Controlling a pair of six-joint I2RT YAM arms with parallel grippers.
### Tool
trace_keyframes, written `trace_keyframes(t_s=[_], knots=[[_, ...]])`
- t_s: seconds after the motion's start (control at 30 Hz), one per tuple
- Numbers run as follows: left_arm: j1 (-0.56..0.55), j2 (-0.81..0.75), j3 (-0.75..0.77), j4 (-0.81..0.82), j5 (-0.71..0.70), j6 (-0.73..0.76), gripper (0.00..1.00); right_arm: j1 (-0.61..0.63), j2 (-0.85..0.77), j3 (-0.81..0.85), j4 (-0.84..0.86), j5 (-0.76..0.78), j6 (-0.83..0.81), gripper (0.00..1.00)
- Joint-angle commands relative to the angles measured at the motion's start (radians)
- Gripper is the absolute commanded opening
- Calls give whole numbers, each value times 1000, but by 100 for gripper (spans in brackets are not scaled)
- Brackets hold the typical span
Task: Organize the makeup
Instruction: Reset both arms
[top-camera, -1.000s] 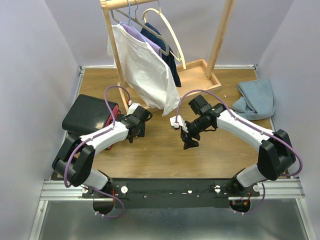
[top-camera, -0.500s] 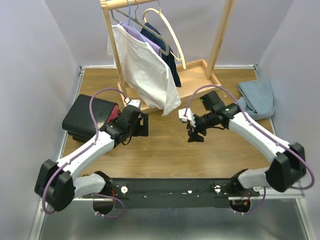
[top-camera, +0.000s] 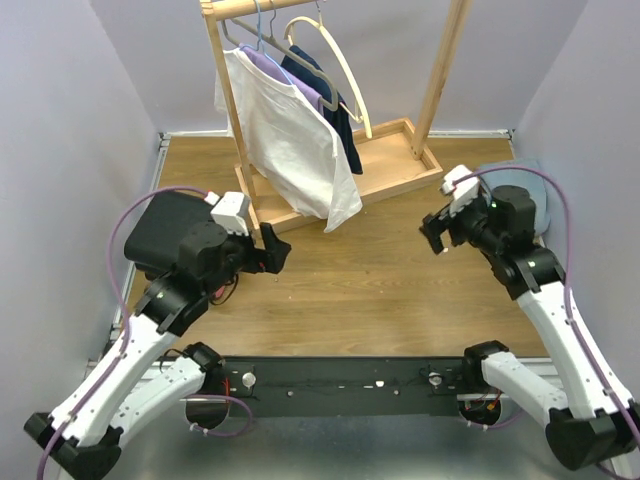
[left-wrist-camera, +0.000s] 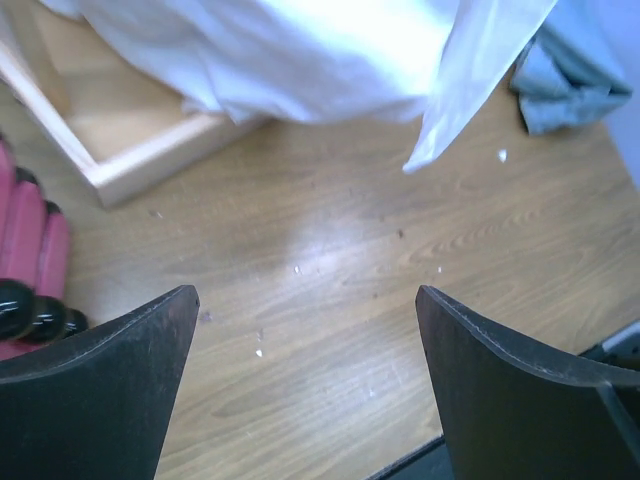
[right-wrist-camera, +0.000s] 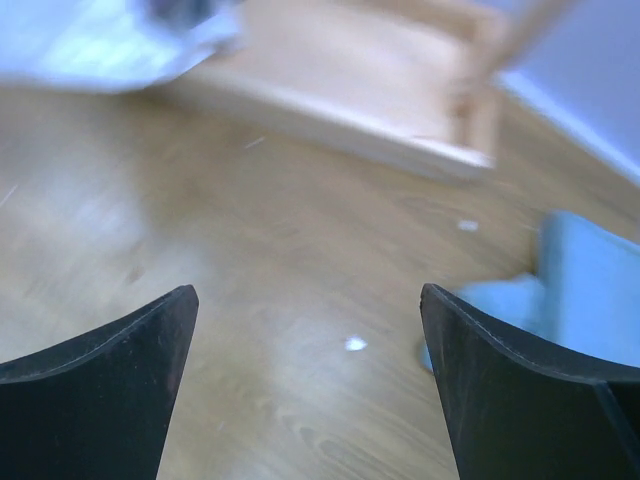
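Observation:
No makeup shows in any view; the palettes, compacts, tubes and discs are hidden or out of view. My left gripper is open and empty, held above bare wood just right of the black case. In the left wrist view the left gripper frames bare wood, with the case's pink drawers at the left edge. My right gripper is open and empty over the wood at the right, beside the blue cloth. The right wrist view shows the right gripper over bare wood.
A clothes rack with a wooden tray base stands at the back, a white shirt hanging from it. The shirt and base fill the top of the left wrist view. The blue cloth lies right of the right gripper.
Both arms have drawn back from the table's middle. The left gripper rose beside the black case, the right gripper moved right toward the blue cloth. Both stayed open and empty.

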Motion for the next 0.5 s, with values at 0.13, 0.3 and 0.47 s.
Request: trace_keyframes(t_s=[0.13, 0.3, 0.47], knots=[[5, -195, 47, -87, -174, 33, 99, -17, -123, 117, 121, 578, 382, 100], [5, -212, 67, -103, -171, 32, 99, -18, -195, 139, 119, 652, 403, 100], [4, -217, 68, -107, -161, 29, 99, -17, -209, 137, 110, 696, 399, 100]])
